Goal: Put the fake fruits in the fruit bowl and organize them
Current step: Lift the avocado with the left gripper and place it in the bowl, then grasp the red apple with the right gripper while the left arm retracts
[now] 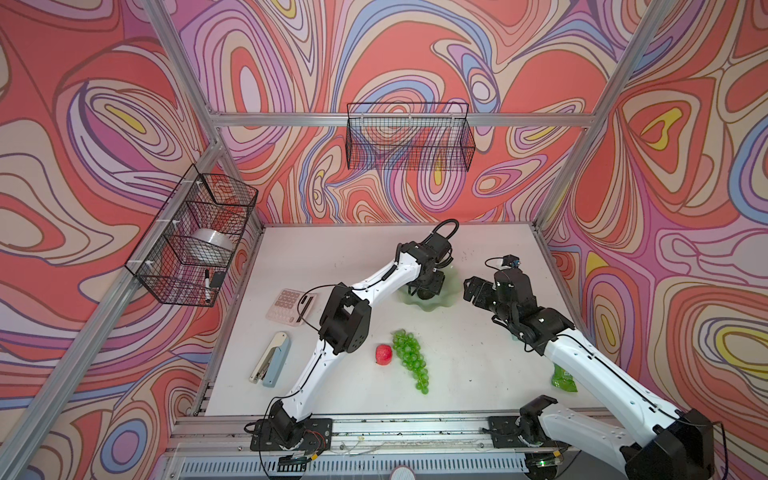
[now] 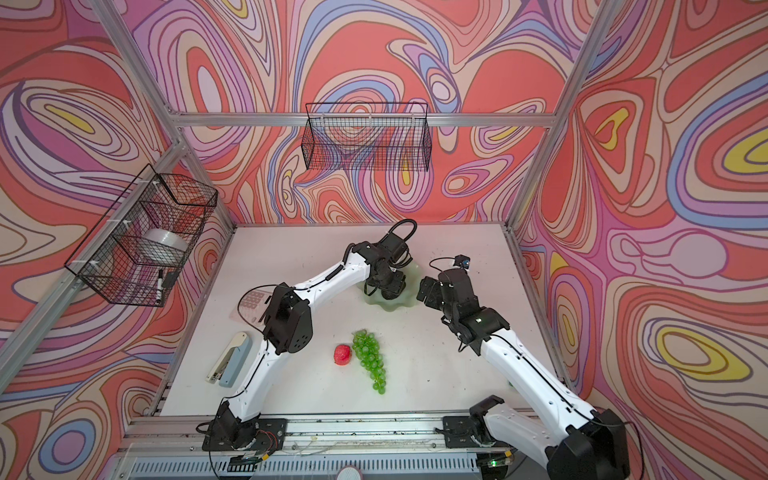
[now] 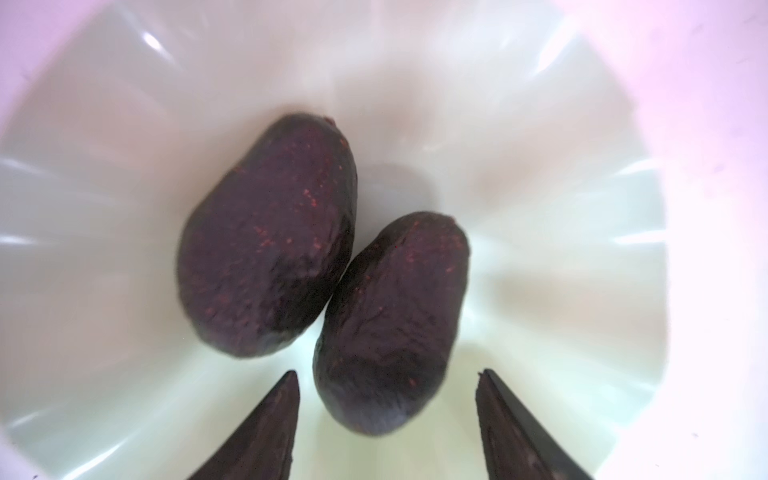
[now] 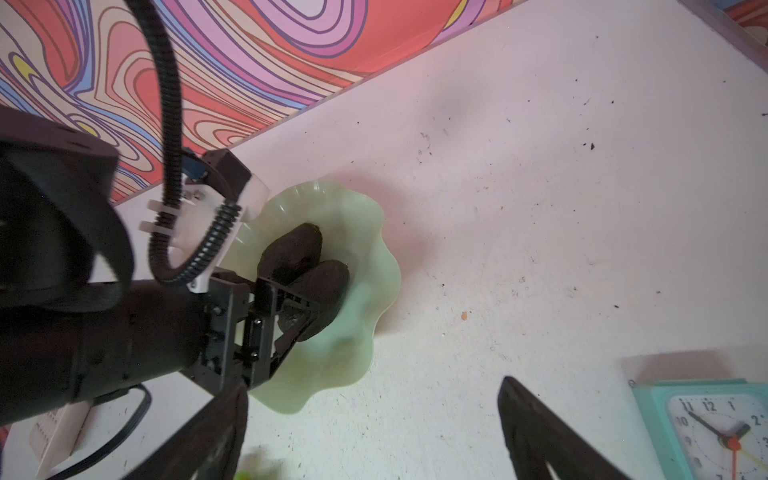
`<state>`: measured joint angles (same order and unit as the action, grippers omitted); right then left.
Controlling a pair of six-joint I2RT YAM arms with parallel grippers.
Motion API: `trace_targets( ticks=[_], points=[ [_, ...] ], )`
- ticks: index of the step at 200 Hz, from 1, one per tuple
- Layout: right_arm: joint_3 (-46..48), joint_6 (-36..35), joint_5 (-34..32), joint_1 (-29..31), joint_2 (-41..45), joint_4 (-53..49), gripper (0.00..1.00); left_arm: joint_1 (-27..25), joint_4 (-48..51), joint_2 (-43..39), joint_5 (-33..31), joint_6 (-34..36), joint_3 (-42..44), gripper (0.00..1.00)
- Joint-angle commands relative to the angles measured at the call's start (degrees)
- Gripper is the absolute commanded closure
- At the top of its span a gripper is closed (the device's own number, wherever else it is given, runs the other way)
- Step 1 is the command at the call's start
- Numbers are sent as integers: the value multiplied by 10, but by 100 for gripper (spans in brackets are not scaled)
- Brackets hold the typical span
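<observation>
Left pincer (image 3: pixel 387 372), more than half open, straddles one avocado (image 3: pixel 390 324) in the bowl (image 3: pixel 104 249) without touching; right pincer (image 4: pixel 374 382) gapes wide nearby, empty.

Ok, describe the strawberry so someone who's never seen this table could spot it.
On the white table, toward its front middle, lies a long bunch of green grapes. The strawberry sits just left of it in both top views: small, red, bumpy, the only red fruit.
</observation>
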<state>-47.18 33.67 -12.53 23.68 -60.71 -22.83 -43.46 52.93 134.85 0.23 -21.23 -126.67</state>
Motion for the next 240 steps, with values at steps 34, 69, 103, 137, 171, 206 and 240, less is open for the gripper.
trace_targets(
  ticks=[34, 69, 103, 137, 171, 206, 240],
  points=[
    [-55, -39, 45, 26, -51, -22, 10, 23, -117, -224, -11, -20, 165, 33],
    [-95, -28, -21, 165, -117, -44, 11, 87, -270, -439, -88, -43, 425, 27],
    [-157, -4, -46, 314, -211, -64, 12, 121, -335, -630, -202, -36, 614, 15],
    [-235, 2, -42, 402, -313, -105, 14, 193, -326, -759, -258, -87, 743, 7],
    [-249, 16, 7, 414, -347, -99, 19, 299, -295, -834, -229, -146, 817, 3],
    [-298, 19, 10, 414, -402, -156, 20, 340, -292, -860, -203, -154, 850, 1],
    [-313, 24, 28, 414, -440, -163, 23, 345, -289, -850, -193, -146, 852, 0]
  ],
)
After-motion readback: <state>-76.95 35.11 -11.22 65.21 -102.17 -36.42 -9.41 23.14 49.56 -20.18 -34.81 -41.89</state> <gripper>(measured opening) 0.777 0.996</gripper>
